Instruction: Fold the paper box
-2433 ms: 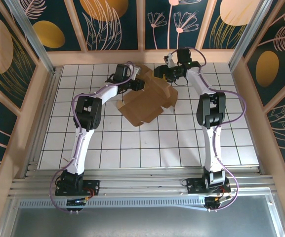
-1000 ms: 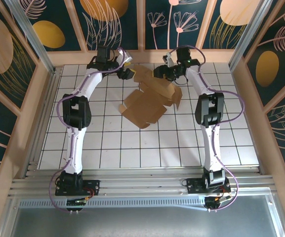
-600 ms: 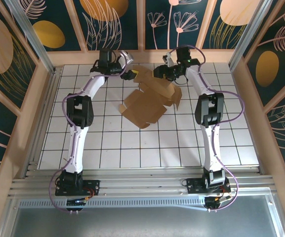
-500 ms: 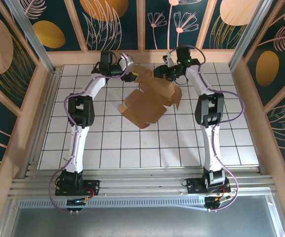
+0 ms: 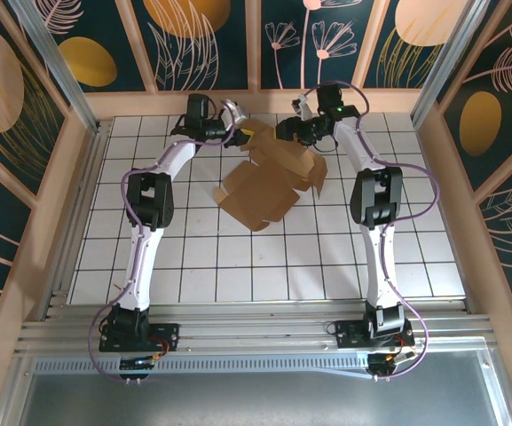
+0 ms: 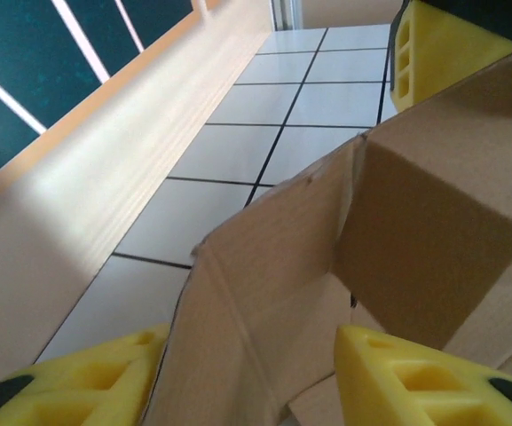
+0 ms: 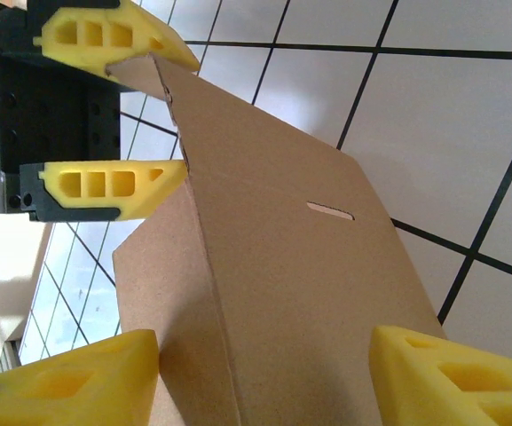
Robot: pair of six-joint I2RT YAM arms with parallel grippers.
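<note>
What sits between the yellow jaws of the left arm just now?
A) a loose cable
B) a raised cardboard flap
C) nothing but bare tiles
B: in the left wrist view a raised flap of the paper box stands between the left jaws, whose yellow fingers are spread to either side of it.

paper box (image 5: 257, 191): brown | table (image 5: 174, 264): white, black grid | blurred rail (image 6: 105, 177): seemingly tan

We take this for a robotics lab's test cell, though little shows beyond its walls: a white counter ruled in black squares (image 5: 149, 257), a pale wooden frame (image 5: 264, 102) holding dark teal panels printed with leaves and orange discs (image 5: 25, 89), and silver aluminium rails (image 5: 256, 333) carrying a white jointed left arm (image 5: 136, 266) and right arm (image 5: 378, 266).
</note>
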